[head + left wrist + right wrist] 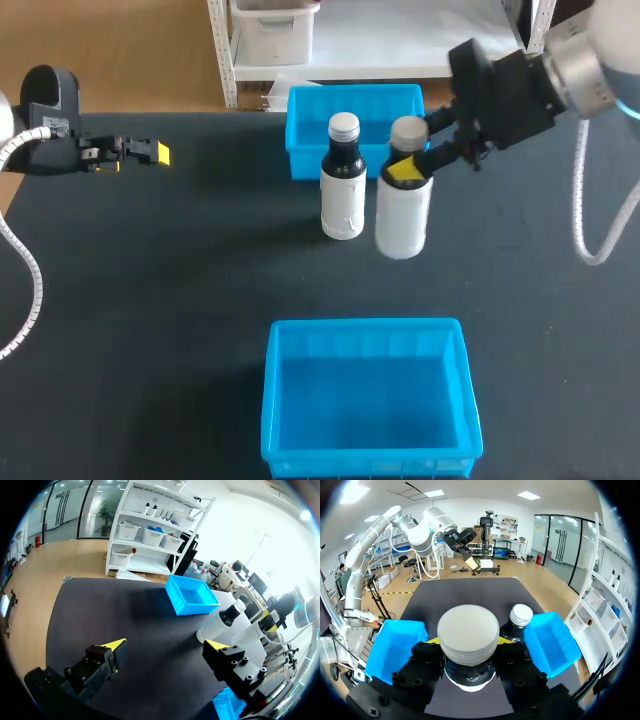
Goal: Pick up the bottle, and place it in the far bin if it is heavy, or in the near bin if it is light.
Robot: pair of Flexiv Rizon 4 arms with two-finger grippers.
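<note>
Right gripper (407, 168) clamped on the grey-capped bottle (403, 222).
Head view: I see it beside a second bottle (343, 205), between far bin (297, 130) and near bin (368, 326). Left wrist: my left gripper (166, 643) gapes wide. Right wrist: fingers pinch the bottle's neck.

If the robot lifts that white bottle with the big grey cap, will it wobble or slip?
Probably stiff: the white plastic bottle with the wide grey cap shows no dent in the right end effector. It is tall and gripped near the neck, so it might swing. Its smooth round sides could slip, and it may roll if dropped.
</note>
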